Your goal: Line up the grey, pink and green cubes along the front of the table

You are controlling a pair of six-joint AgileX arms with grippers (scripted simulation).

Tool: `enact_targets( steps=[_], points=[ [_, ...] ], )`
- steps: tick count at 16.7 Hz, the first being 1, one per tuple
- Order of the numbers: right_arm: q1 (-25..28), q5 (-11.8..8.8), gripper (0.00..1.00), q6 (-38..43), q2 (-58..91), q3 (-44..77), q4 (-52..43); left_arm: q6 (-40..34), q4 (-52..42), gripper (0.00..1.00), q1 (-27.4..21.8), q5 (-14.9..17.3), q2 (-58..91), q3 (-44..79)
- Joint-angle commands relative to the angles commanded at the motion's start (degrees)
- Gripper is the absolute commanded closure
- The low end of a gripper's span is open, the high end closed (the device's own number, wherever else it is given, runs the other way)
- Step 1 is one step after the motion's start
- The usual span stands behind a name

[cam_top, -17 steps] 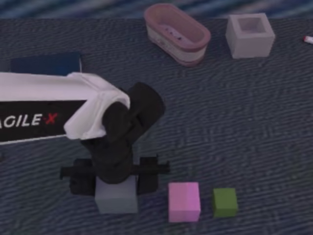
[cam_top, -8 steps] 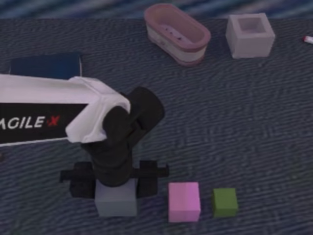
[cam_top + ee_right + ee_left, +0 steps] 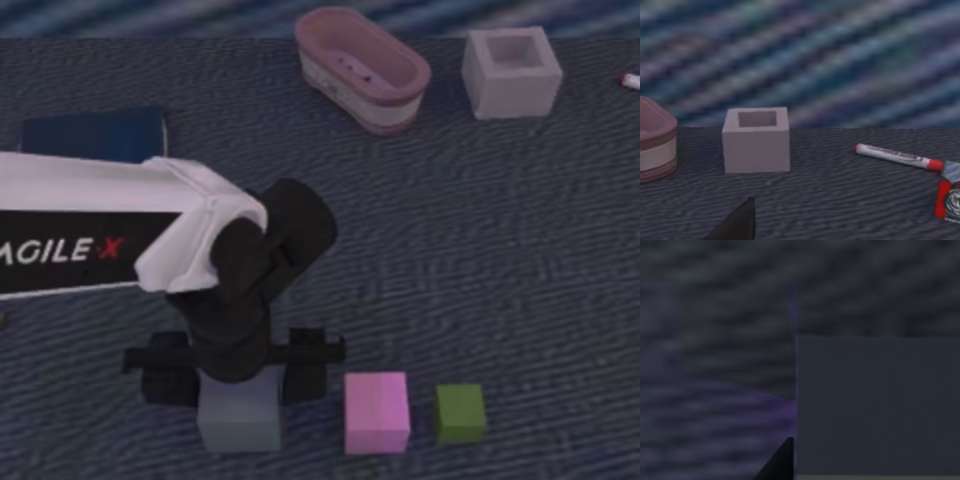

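Three cubes sat along the worktop's [image 3: 520, 250] near edge: grey cube [image 3: 240, 420] at left, just released between the left end effector's [image 3: 236, 368] fingers, then pink cube [image 3: 377, 412], green cube [image 3: 460, 414] rightmost.

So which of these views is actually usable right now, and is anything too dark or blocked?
Top view: evenly lit, but the left gripper and its arm cover much of the grey cube; pink cube and green cube are unobstructed. Left wrist view: dark, filled by a flat grey face at close range. Right wrist view: clear, showing the hollow box and marker.
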Motion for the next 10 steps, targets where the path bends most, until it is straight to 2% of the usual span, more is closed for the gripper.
enact_targets(
  steps=[1, 2, 10],
  points=[
    [0.0, 0.0, 0.0, 0.0, 0.0, 0.0, 0.0, 0.0, 0.0, 0.02, 0.0, 0.0, 0.0, 0.0],
    [0.0, 0.0, 0.0, 0.0, 0.0, 0.0, 0.0, 0.0, 0.0, 0.0, 0.0, 0.0, 0.0, 0.0],
    [0.0, 0.0, 0.0, 0.0, 0.0, 0.0, 0.0, 0.0, 0.0, 0.0, 0.1, 0.0, 0.0, 0.0]
  ],
)
